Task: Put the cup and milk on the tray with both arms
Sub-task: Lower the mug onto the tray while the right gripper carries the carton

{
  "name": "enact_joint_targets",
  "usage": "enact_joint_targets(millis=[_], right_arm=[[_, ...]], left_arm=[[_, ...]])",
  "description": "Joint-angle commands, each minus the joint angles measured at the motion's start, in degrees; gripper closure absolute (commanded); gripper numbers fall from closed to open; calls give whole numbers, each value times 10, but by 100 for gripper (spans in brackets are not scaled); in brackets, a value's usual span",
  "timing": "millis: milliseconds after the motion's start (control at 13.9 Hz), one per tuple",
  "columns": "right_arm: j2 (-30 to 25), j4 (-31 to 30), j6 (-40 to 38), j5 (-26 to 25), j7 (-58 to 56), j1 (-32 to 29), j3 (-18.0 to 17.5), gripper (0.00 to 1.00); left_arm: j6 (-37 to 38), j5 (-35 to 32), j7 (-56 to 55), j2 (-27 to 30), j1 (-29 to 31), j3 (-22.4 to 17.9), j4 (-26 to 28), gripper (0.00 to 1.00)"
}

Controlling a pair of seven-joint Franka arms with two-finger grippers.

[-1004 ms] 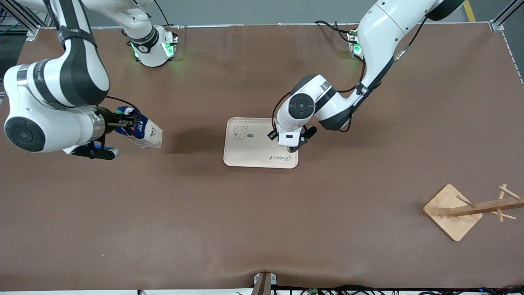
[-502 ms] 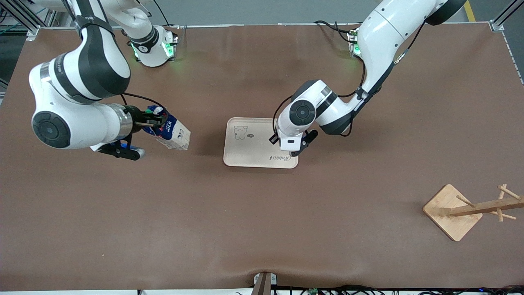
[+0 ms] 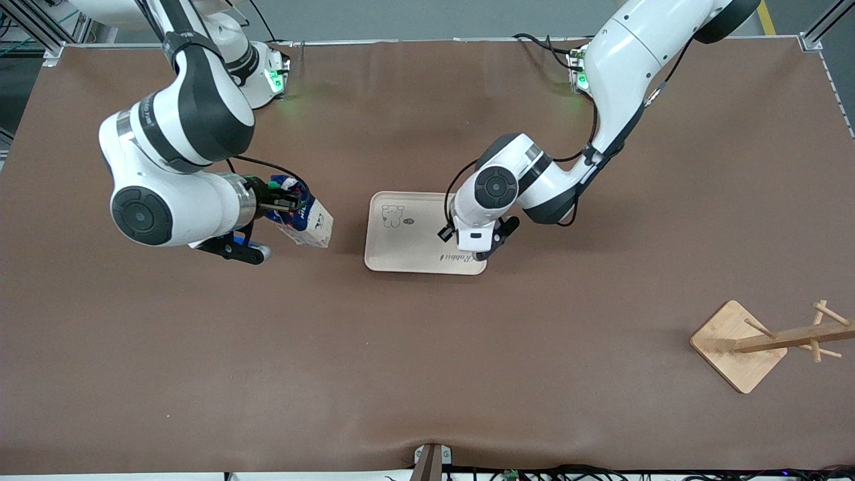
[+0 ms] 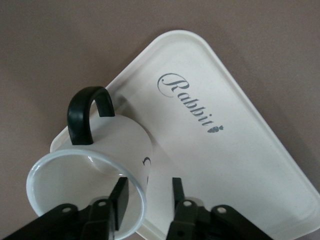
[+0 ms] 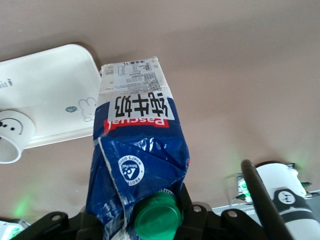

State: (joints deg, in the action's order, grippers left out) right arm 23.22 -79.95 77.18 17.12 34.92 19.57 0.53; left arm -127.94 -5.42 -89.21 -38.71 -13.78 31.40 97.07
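The cream tray (image 3: 411, 244) lies mid-table; it also shows in the left wrist view (image 4: 235, 145) and the right wrist view (image 5: 50, 85). The white cup (image 4: 105, 160) with a black handle stands on the tray's corner toward the left arm's end; its smiley face shows in the right wrist view (image 5: 12, 135). My left gripper (image 4: 149, 197) is open over it, one finger inside the rim and one outside. In the front view the left arm's hand hides the cup. My right gripper (image 3: 292, 200) is shut on the tilted blue-and-white milk (image 3: 304, 219) at its green-capped top (image 5: 157, 215), over the table beside the tray.
A wooden rack with pegs on a square base (image 3: 738, 344) stands nearer the front camera at the left arm's end. The right arm's green-lit base (image 3: 257, 77) and the left arm's base (image 3: 580, 73) stand along the table edge farthest from the front camera.
My right arm has carried the milk across the table toward the tray. My left arm has shifted only slightly over the tray's corner.
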Motion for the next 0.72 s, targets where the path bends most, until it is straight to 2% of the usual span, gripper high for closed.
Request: enact_joint_targets(millis=[0, 143, 215, 287, 430, 645], right_arm=[[18, 19, 19, 45, 46, 20, 5, 100], [30, 21, 34, 46, 57, 36, 5, 100], [33, 21, 43, 46, 57, 42, 5, 100], [38, 21, 45, 46, 57, 50, 5, 100], [47, 21, 64, 46, 59, 63, 5, 100], [64, 22, 96, 46, 66, 87, 5, 100]], left_arm=[[13, -13, -15, -1, -9, -6, -18, 37], [50, -14, -15, 6, -9, -6, -45, 29], [82, -15, -15, 6, -7, -6, -70, 4], [113, -17, -11, 7, -5, -6, -93, 0], [145, -18, -5, 20, 2, -6, -120, 0], [163, -18, 26, 63, 39, -6, -123, 0]])
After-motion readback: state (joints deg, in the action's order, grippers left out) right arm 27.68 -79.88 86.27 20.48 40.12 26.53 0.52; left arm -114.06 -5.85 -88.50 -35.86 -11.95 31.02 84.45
